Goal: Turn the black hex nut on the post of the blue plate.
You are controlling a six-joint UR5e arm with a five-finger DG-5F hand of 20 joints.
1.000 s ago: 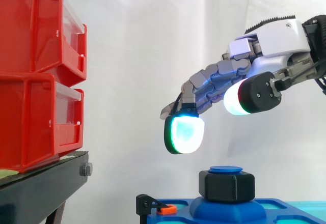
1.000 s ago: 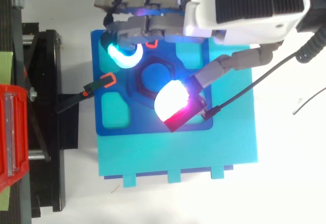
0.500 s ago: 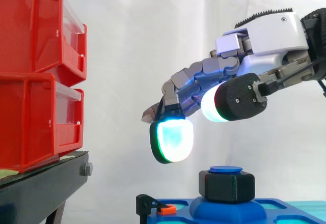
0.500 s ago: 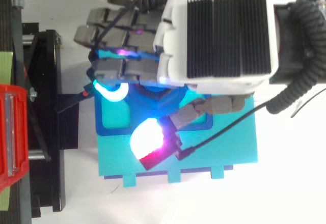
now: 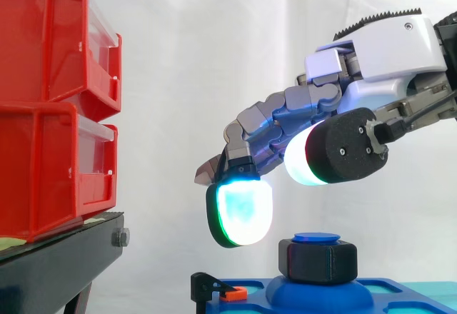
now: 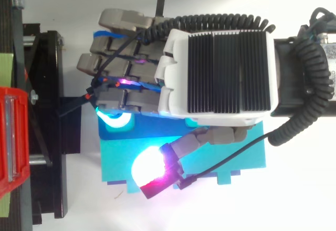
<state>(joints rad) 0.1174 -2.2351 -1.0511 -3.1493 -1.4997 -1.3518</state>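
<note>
A white curtain (image 5: 214,57) is seen behind everything. At the left of the side view two red bins (image 5: 53,107) are stacked one upon the other, and they are carried on a black stand (image 5: 61,267). The hand (image 5: 389,50) is reached in from the right and is held in the air above the work; seen from the top, its white back with a black ribbed panel is spread over the right edge of the plate. Its fingers are loosely bent downward and spread apart from the thumb, and nothing is grasped between them, so the hand is released. A fingertip (image 5: 240,213) glowing green and cyan is hung lowest, up and to the left of the nut and clear of it, while the thumb's pad (image 6: 149,170), glowing white and magenta, is held out to one side over a teal slab (image 6: 236,157). On that slab the blue plate (image 5: 389,292) is laid. The black hex nut (image 5: 318,260) is seated on the plate's raised middle, around the post (image 5: 316,237), whose blue top is shown just above it. At the plate's left edge a small black clamp (image 5: 208,285) with an orange tab is fixed.
</note>
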